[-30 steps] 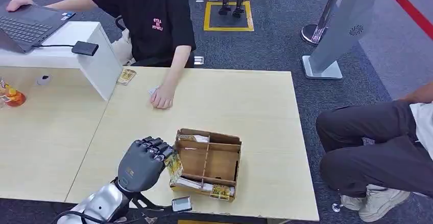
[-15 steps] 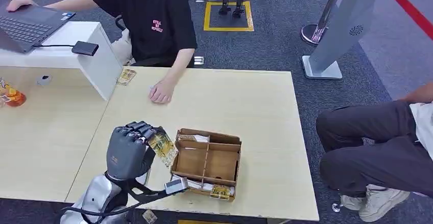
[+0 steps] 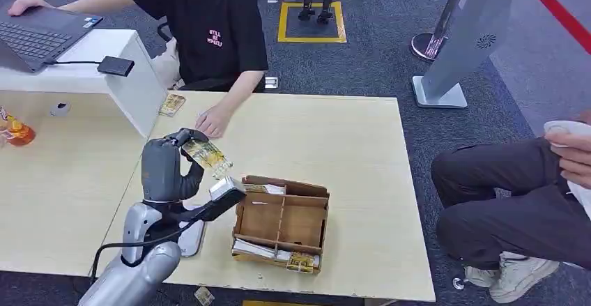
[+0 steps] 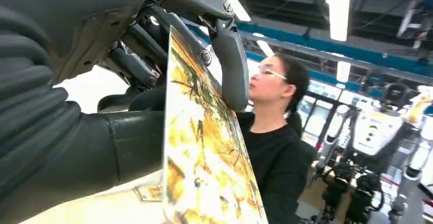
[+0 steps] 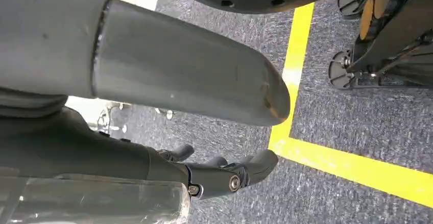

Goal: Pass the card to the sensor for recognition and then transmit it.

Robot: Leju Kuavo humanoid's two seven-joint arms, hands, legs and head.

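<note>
My left hand (image 3: 166, 166) is raised above the left part of the light wooden table (image 3: 341, 139) and pinches a yellow patterned card (image 3: 207, 156) between thumb and fingers. In the left wrist view the card (image 4: 204, 157) stands at a slant against the dark fingers (image 4: 230, 66). The card is just in front of a seated person's hand (image 3: 211, 121), which rests on the table. A small black sensor box (image 3: 116, 65) lies on the white counter at the far left. My right hand (image 5: 153, 96) hangs over grey carpet with its thumb and fingers apart, holding nothing.
A wooden divided box (image 3: 284, 185) with cards in its compartments stands right of my left arm. Another card (image 3: 171, 104) lies by the counter's corner. A laptop (image 3: 38, 34) sits on the counter. A second person (image 3: 516, 201) sits at the right.
My left hand has lifted the card from beside the wooden box and carried it away from me, toward the person's hand. That hand has shifted slightly left on the table.
</note>
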